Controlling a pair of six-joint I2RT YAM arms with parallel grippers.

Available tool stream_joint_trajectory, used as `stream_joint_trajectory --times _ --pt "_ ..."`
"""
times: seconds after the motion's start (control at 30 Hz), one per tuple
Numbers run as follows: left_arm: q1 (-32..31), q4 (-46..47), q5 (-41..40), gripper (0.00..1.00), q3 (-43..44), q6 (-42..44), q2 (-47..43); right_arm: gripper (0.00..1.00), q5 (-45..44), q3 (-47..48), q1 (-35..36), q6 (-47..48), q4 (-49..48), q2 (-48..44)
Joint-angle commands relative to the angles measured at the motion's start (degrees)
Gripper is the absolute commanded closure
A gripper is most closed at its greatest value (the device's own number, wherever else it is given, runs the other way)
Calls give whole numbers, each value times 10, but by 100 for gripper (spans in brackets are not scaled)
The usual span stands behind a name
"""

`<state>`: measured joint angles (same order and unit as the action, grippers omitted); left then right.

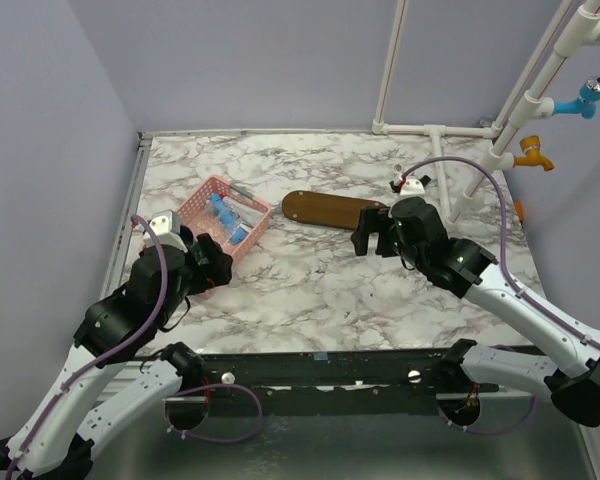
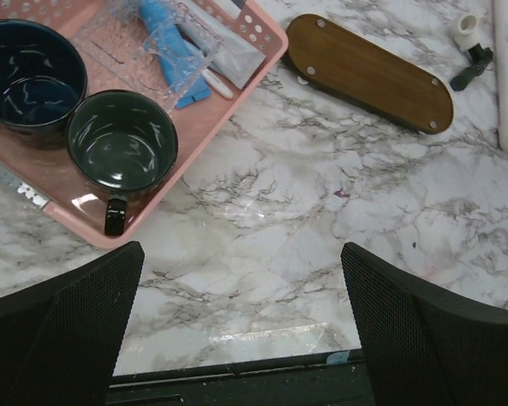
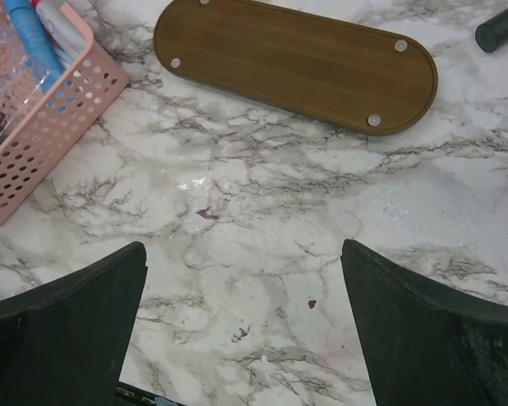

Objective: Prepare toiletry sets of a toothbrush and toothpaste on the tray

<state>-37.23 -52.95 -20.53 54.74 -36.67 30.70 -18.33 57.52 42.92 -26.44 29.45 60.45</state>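
The dark brown wooden tray (image 1: 325,208) lies bare on the marble beyond the table's middle; it also shows in the left wrist view (image 2: 368,72) and the right wrist view (image 3: 296,63). A pale toothpaste tube (image 2: 235,55) lies in the pink basket (image 1: 205,205) among blue packets (image 2: 171,51). A slim white tip (image 2: 218,85) pokes out beneath them; I cannot tell if it is the toothbrush. My left gripper (image 1: 212,265) is open and empty at the basket's near corner. My right gripper (image 1: 373,232) is open and empty just in front of the tray's right end.
The basket also holds two dark mugs (image 2: 123,144) at its near end. A white pipe frame (image 1: 435,130) with blue (image 1: 585,98) and orange (image 1: 535,152) taps stands at the back right. A small black-and-white fitting (image 1: 410,183) lies beyond the tray.
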Motion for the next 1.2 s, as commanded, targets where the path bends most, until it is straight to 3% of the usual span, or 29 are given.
stream_joint_trajectory --times 0.0,0.17,0.3,0.5,0.93,1.17 --pt "6 -66 -71 1 22 -65 40 0 -2 -15 0 -11 10 10" --pt "47 -54 -66 3 7 -69 56 0 7 -21 0 -13 -7 19" --pt "130 -16 -1 11 -19 -41 57 0 18 -26 0 -19 -22 34" --pt "222 21 69 11 -51 -11 74 0 -32 8 1 -31 -26 107" --pt "266 85 170 9 -90 58 91 4 -65 139 -6 -73 -50 310" --pt "266 136 249 8 -128 81 47 4 -64 207 -42 -104 -67 399"
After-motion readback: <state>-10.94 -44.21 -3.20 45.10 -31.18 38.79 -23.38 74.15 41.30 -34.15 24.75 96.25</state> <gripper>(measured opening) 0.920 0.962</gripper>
